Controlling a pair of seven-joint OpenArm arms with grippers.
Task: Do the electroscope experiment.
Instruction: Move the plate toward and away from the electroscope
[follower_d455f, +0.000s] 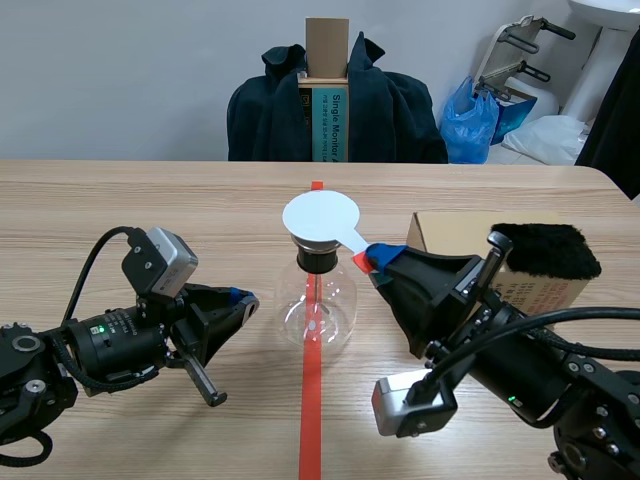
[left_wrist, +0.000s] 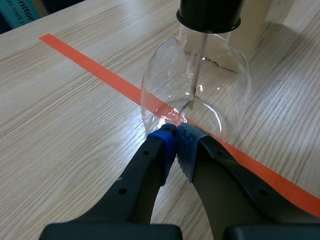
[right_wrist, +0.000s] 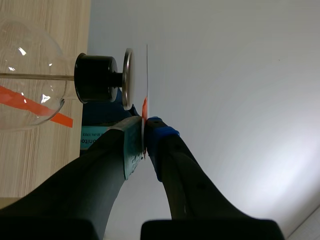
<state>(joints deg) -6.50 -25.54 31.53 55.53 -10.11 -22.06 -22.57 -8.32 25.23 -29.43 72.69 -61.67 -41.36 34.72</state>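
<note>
The electroscope, a clear glass flask (follower_d455f: 316, 308) with a black stopper (follower_d455f: 320, 259), stands on the orange tape line mid-table. A white round paddle (follower_d455f: 321, 217) lies over its top, and my right gripper (follower_d455f: 372, 258) is shut on the paddle's handle. In the right wrist view the paddle (right_wrist: 147, 70) shows edge-on, close against the metal disc (right_wrist: 128, 78) above the stopper (right_wrist: 97, 77), with my right gripper (right_wrist: 144, 131) pinching it. My left gripper (follower_d455f: 243, 298) sits low to the flask's left. Its fingers are shut on nothing, and the left gripper (left_wrist: 175, 136) tips are above the table, just short of the flask (left_wrist: 195, 95).
A cardboard box (follower_d455f: 450, 235) with a black fur cloth (follower_d455f: 545, 250) on top stands right of the flask, behind my right arm. A chair draped in a dark jacket (follower_d455f: 335, 105) sits across the table. A blue bag (follower_d455f: 470, 120) lies on the floor beyond.
</note>
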